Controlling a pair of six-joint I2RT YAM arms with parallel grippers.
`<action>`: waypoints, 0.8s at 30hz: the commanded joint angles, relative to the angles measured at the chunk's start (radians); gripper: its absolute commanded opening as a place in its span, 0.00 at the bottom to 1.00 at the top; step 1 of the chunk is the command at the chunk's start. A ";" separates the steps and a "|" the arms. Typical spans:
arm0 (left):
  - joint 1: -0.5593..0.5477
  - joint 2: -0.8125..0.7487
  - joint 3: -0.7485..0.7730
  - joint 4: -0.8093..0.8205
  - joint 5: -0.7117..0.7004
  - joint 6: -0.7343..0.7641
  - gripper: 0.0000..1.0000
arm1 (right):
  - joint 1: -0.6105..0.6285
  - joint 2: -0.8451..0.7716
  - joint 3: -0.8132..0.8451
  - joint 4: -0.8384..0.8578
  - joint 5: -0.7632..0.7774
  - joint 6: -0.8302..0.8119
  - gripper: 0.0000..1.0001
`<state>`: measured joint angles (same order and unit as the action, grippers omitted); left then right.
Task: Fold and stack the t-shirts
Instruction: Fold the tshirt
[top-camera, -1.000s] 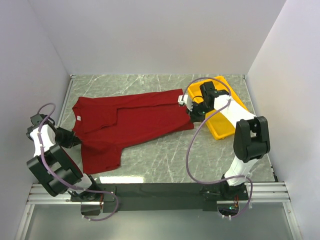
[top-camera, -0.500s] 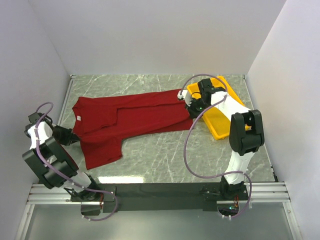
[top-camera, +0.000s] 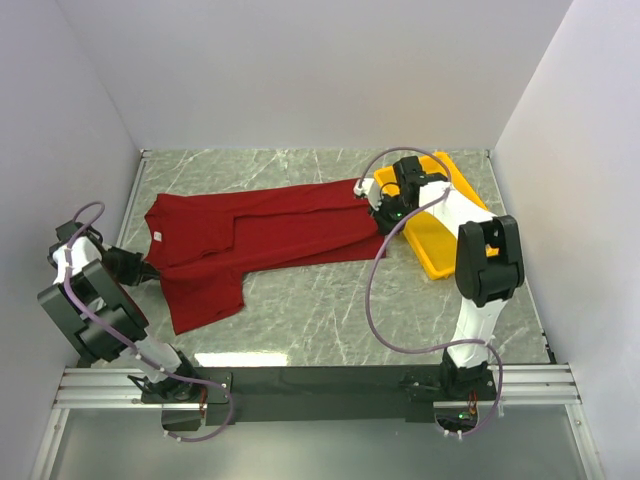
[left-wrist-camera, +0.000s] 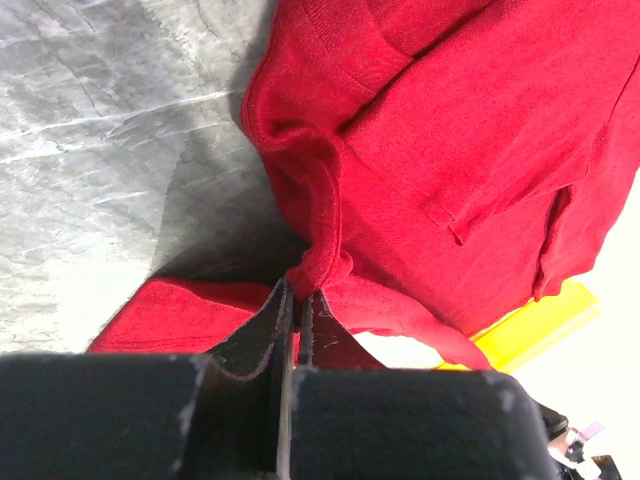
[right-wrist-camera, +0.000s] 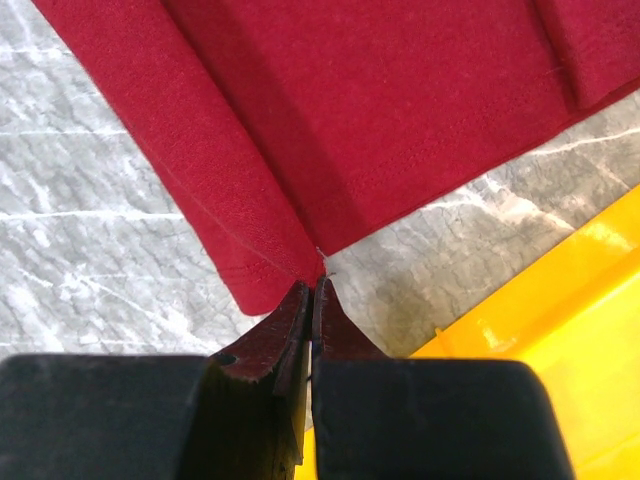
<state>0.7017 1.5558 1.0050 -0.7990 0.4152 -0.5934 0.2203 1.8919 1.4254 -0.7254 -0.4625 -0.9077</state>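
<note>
Right gripper (right-wrist-camera: 312, 285) is pinched shut on the hem corner of the red t-shirt (top-camera: 270, 235). In the right wrist view the fingertips meet right on the cloth's edge with no gap showing. Left gripper (left-wrist-camera: 297, 300) is also clamped narrow, with a small ridge of red fabric caught at its tips near the left edge of the table (top-camera: 330, 320). It looks like the shoulder or sleeve end of the shirt, but I can't tell which seam. The shirt lies partly flat on the marble top with its long axis running left to right: collar end by the left edge, hem end toward the right, slightly further back. One sleeve flap trails toward the near edge, and the upper part looks partly doubled over. So the whole garment sits between the two claws, right of the left one and left of the right one, each holding an opposite end. A yellow bin (top-camera: 440, 240) sits just beside the right gripper on its right side, touching or almost touching the hem corner. My read is that the shirt's near side is being carried toward the back in a fold. This fold needs both ends to travel together across that long axis. The right hold is thin, just a corner, so it could slip if tension goes up.
</note>
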 joint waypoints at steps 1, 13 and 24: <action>0.009 0.006 0.035 0.021 0.005 0.020 0.01 | 0.010 0.018 0.052 0.026 0.024 0.020 0.00; 0.009 0.032 0.055 0.026 0.010 0.018 0.01 | 0.016 0.056 0.086 0.030 0.044 0.032 0.01; 0.008 0.032 0.038 0.030 0.002 0.021 0.01 | 0.022 0.073 0.096 0.030 0.047 0.026 0.03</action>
<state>0.7017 1.5871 1.0214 -0.7933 0.4217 -0.5877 0.2379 1.9614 1.4857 -0.7094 -0.4320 -0.8822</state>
